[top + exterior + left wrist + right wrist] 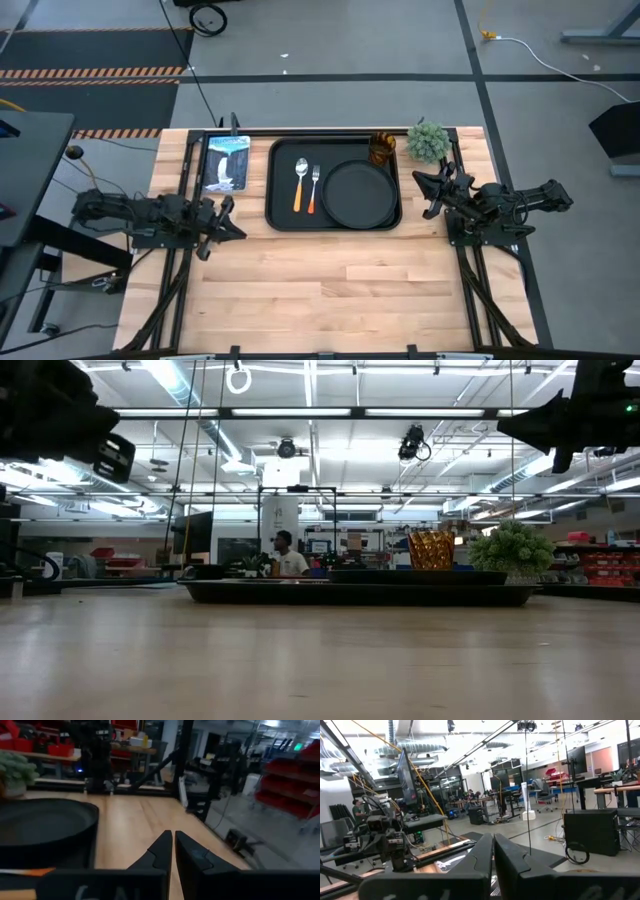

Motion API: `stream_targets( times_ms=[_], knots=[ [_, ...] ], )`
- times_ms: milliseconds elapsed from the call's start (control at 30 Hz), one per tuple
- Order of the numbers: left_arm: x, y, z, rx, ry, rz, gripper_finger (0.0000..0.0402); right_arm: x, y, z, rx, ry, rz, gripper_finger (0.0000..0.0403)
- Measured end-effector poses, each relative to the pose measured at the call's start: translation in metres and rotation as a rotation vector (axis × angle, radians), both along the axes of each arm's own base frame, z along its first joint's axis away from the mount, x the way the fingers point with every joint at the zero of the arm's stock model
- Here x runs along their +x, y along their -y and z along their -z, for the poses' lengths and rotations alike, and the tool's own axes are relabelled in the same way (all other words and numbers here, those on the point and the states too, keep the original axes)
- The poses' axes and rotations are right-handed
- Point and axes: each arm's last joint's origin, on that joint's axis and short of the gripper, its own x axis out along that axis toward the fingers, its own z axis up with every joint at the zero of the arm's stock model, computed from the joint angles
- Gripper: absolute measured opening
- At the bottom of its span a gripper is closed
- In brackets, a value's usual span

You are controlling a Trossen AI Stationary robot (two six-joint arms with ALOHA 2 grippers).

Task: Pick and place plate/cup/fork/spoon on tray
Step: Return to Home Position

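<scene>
While both arms wait at the sides of the table, all four things already lie on the tray (283, 222), so the task looks finished or nearly so. The plate (359, 194) sits flat in the right part of the tray. The spoon (300, 183) and the fork (313, 188) lie side by side left of the plate, close to each other but apart, with their metal ends toward the far edge. The cup (382, 149) stands upright at the far right corner of the tray, just beside a small green plant (427, 141).

The left gripper (222, 221) is raised above the table, near the left side of the tray, and its fingers (162, 851) are together with nothing between them. The right gripper (429, 191) hangs higher, just right of the tray, and its fingers (482, 851) are also pressed together and hold nothing.

If something needs correction, I judge it like this: the plate is stiff and rather light, best taken at its raised rim. The cup seems thin and light, maybe smooth, so a soft grip across its wall is better. The fork and spoon are slim and lie flat, so the handle is the place to pinch.
</scene>
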Motion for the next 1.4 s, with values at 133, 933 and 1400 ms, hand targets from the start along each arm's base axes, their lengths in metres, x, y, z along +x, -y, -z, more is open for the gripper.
stream_targets(
  times_ms=[133,933,1400],
  knots=[
    [-0.0030,-0.0007,-0.0031,-0.032,0.025,-0.004,0.0029,0.0000,0.0000,0.0000,0.000,0.000,0.000,0.0022],
    [-0.0039,-0.0012,-0.0094,-0.039,0.097,-0.010,0.0029,0.0001,0.0000,0.0000,-0.001,-0.001,-0.001,0.0023],
    [-0.0039,-0.0012,-0.0094,-0.039,0.097,-0.010,0.0029,0.0000,0.0000,0.0001,-0.001,-0.001,-0.001,0.0022]
  ],
)
